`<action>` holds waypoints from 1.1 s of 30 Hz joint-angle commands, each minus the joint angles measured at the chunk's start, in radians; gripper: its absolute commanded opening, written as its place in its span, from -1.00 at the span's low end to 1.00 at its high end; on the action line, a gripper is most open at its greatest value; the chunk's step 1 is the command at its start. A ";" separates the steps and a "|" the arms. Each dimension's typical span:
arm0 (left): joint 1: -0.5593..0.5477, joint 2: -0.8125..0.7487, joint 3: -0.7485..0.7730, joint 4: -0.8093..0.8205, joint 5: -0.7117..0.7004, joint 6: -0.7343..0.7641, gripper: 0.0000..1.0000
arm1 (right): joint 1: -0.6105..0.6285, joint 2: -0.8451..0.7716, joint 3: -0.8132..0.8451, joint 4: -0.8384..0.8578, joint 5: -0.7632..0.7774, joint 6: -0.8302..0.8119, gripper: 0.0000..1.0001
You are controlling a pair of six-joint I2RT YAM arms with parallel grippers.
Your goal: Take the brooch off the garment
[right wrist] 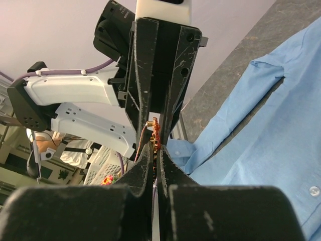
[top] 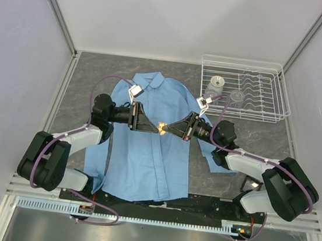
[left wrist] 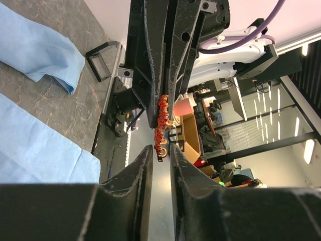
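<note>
Seen from above, the arm bases sit at 6 o'clock. Just beyond them begins the hem of the garment (top: 143, 171), a blue shirt lying flat and front up on the grey table (top: 83, 81), collar toward 12 o'clock. Over its chest, the left gripper (top: 153, 127) reaches in from 9 o'clock and the right gripper (top: 168, 129) from 3 o'clock, tip to tip. The brooch (top: 161, 127) is a small orange spot between them. This view does not show whether the pin is clear of the cloth.

The wrist cameras fill that in. From the left wrist, the right gripper's fingers come down from 12 o'clock, pressed together on the upper part of the brooch. The pin hangs in the air with no cloth about it, and the shirt lies off at 9 o'clock. The left gripper's own fingers (left wrist: 138, 173) stand a little apart, with the pin's lower end reaching into the gap. They may be touching it, but the angle leaves that unclear.

From the right wrist, its own fingers are closed tight with the orange pin at their tips. The left fingers flank it from 12 o'clock, and the shirt and one white button (right wrist: 314, 191) lie at 4 o'clock.

Farthest off in the top view, a white wire dish rack (top: 273, 68) stands at 2 o'clock.
</note>
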 commanded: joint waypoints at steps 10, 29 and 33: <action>-0.005 -0.016 0.008 -0.110 -0.005 0.070 -0.96 | 0.009 -0.079 0.050 -0.171 0.021 -0.075 -0.31; -0.005 -0.030 0.048 -0.361 -0.032 0.227 -0.96 | 0.039 -0.094 0.317 -0.805 0.067 -0.475 0.37; -0.005 -0.027 0.048 -0.366 -0.029 0.228 -0.96 | 0.076 -0.074 0.359 -0.896 0.099 -0.552 0.34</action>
